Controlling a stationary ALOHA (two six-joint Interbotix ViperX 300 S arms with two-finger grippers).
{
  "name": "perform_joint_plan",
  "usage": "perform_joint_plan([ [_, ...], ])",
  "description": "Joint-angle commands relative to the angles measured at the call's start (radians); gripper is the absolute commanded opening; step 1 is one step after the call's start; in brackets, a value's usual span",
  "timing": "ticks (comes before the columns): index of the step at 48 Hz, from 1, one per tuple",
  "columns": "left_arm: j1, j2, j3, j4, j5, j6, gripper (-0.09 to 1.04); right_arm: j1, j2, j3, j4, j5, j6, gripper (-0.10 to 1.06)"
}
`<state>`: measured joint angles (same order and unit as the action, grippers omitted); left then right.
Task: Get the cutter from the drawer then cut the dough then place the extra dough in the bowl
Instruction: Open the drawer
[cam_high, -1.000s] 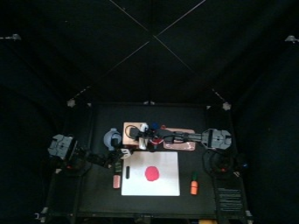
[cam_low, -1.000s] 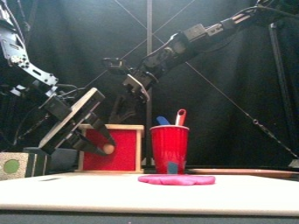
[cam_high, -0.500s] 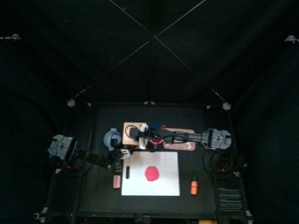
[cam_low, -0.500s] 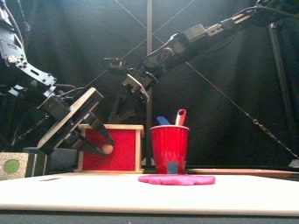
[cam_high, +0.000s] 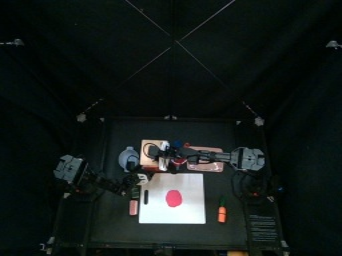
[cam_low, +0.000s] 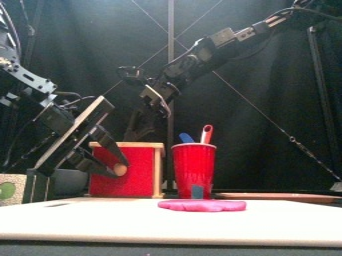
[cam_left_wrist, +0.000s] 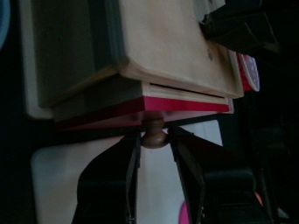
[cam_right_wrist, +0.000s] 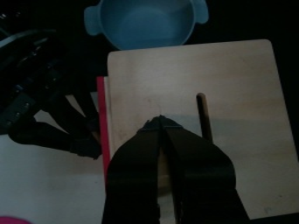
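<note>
- left gripper (cam_left_wrist: 153, 142) is down at the wooden box (cam_high: 185, 158), jaws pinched narrow on the little knob (cam_left_wrist: 153, 134) of the red drawer front (cam_low: 128, 172)
- right gripper (cam_right_wrist: 162, 125) reaches in from 3 o'clock, jaws pressed together with nothing between them
- its tips are over the box's top, just beside the slot; whether they touch the wood, i cannot tell
- blue-grey bowl (cam_high: 127, 157) sits close at the box's 9 o'clock
- pink dough (cam_high: 173, 196) lies flat as a whole disc in the middle of the white cutting board (cam_high: 194, 185), at the box's 6 o'clock
- from the front, the red cup (cam_low: 194, 168) stands just beside the box at 3 o'clock, with a blue handle and a red handle poking out of it
</note>
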<state>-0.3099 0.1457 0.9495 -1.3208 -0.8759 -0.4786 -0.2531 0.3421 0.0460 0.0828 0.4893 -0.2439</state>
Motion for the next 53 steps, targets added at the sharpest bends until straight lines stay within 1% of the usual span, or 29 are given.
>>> perform_joint_plan([
  [1,-0.009,-0.021,-0.005,0.003,0.002,0.005,0.48,-0.002,0.003,0.006,-0.002,0.012,0.003,0.03],
  [5,-0.006,-0.044,-0.002,0.005,-0.006,0.017,0.48,-0.002,0.005,0.006,-0.002,0.014,0.003,0.03],
  [14,-0.005,-0.103,-0.008,-0.008,-0.006,0.133,0.48,-0.002,0.008,0.005,-0.002,0.014,0.003,0.03],
  [18,-0.006,-0.104,-0.014,-0.031,0.000,0.155,0.48,-0.002,0.009,0.003,-0.002,0.014,0.003,0.03],
  [32,-0.015,-0.074,-0.028,-0.041,0.037,0.150,0.48,-0.002,0.009,0.009,-0.002,0.020,0.003,0.03],
  [41,-0.046,-0.066,-0.023,-0.060,0.071,0.152,0.48,-0.002,0.009,0.011,-0.002,0.034,0.003,0.03],
  [53,-0.092,-0.066,0.005,-0.112,0.075,0.155,0.48,-0.002,0.009,0.014,0.000,0.038,0.005,0.03],
])
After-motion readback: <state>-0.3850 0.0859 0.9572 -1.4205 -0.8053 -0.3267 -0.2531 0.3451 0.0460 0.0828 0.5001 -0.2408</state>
